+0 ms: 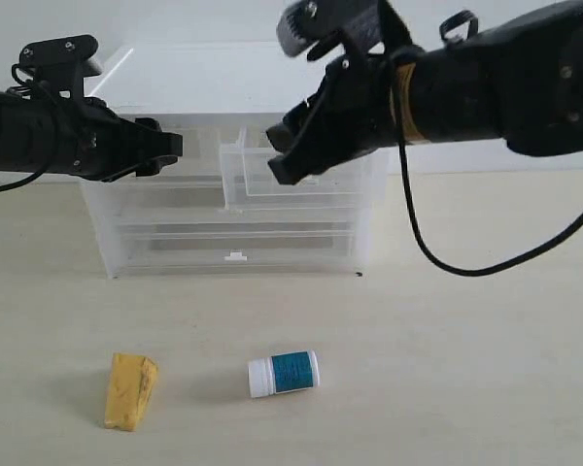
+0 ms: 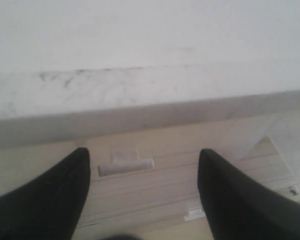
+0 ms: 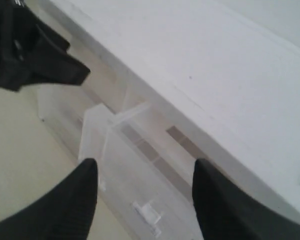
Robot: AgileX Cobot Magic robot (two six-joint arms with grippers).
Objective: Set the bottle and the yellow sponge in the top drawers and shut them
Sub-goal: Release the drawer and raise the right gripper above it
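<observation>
Step in hand looks like opening the top drawers: right top drawer (image 1: pixel 272 177) is pulled out, left top drawer (image 1: pixel 165 190) looks shut. Left fingers (image 1: pixel 161 146) and right fingers (image 1: pixel 290 167) are spread wide and empty. Bottle (image 1: pixel 284 373) and yellow sponge (image 1: pixel 130 390) lie near the table (image 1: pixel 466 369) front edge. Next: hook the left handle (image 2: pixel 126 166).

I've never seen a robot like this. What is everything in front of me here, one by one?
drawer unit: one, translucent with a white top, at the back of the table
top drawers: two, translucent; right one pulled out, left one apparently shut
full-width drawers: two, translucent, under the top pair, shut
bottle: one, white with a teal-blue label, lying on its side in front of the unit
yellow sponge: one, mustard yellow, on the table left of the bottle
table: one, beige
cables: two, black, one on each arm
left gripper: one, black, open, before the left top drawer
right gripper: one, black, open, at the pulled-out drawer
</observation>
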